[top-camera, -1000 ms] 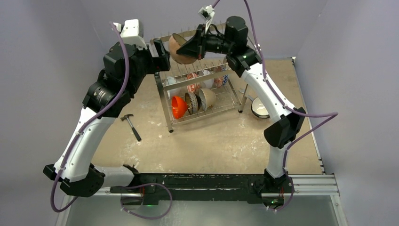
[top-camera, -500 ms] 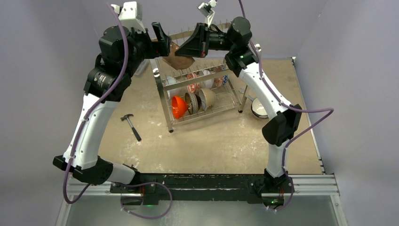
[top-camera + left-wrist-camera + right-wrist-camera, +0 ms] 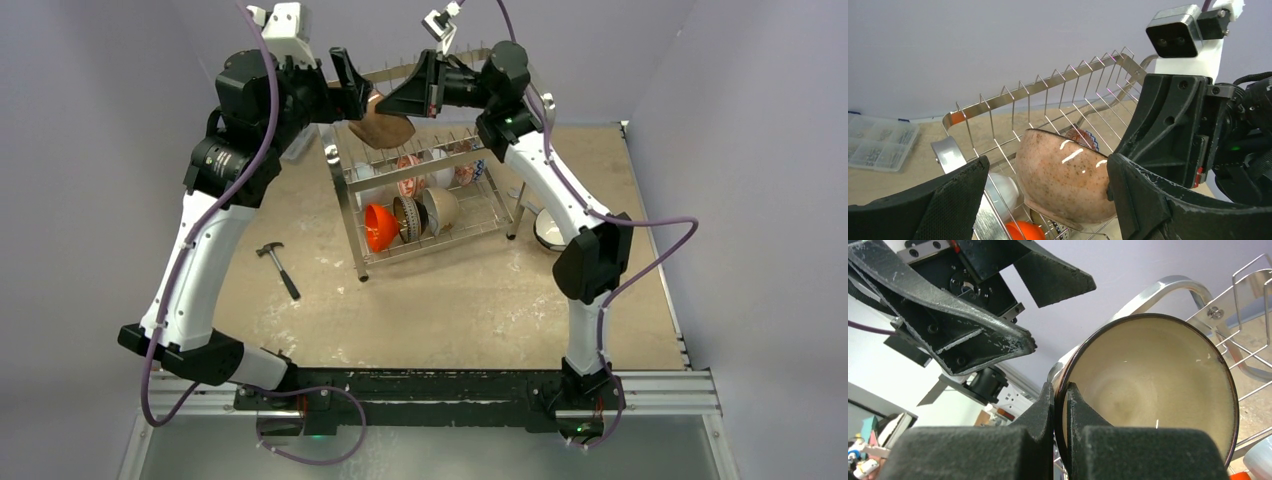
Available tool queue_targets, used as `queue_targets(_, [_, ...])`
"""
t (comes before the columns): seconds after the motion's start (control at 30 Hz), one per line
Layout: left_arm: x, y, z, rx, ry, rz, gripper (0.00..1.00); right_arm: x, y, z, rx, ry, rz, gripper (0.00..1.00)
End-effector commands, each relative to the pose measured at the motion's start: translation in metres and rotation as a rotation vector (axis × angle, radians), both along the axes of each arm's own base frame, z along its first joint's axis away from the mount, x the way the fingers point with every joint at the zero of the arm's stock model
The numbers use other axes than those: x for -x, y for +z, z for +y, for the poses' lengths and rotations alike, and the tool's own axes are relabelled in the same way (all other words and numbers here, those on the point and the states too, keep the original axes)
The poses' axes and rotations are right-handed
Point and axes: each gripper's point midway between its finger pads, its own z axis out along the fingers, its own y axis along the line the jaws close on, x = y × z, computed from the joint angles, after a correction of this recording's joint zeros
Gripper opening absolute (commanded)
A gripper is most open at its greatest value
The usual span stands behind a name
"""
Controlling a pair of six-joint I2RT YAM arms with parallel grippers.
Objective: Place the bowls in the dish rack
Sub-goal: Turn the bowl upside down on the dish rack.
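Note:
A brown speckled bowl (image 3: 383,126) with a cream inside (image 3: 1158,390) hangs tilted above the dish rack's (image 3: 350,215) top tier. My right gripper (image 3: 1060,395) is shut on its dark rim, one finger inside and one outside. My left gripper (image 3: 1047,167) is open and straddles the same bowl (image 3: 1063,175). Its left finger stands apart from the bowl and its right finger is close against the bowl's side. In the rack's lower tier stand an orange bowl (image 3: 378,228), a patterned bowl (image 3: 408,218) and a grey-brown bowl (image 3: 440,208). A red floral bowl (image 3: 410,175) sits in the lower tier.
A hammer (image 3: 280,268) lies on the table left of the rack. Another bowl (image 3: 550,232) sits on the table right of the rack, beside my right arm. A clear compartment box (image 3: 878,145) stands at the back left. Upright rack prongs (image 3: 1048,90) rise just behind the held bowl.
My left arm has moved forward, bringing its open jaws around the brown bowl. My right gripper has lifted slightly with the bowl in it.

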Motion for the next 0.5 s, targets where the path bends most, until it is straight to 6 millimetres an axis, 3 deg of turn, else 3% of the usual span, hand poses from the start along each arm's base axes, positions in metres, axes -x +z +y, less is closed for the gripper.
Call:
queue_targets(0.0, [0.000,0.016,-0.006,0.027,-0.036,-0.054,0.86,-0.024,-0.004,-0.008,-0.030,-0.086,0.053,0.00])
queue_targets(0.47, [-0.017,0.002,-0.020,0.034,-0.061,-0.016,0.79,-0.059,-0.035,-0.029,-0.005,-0.211,0.208,0.00])
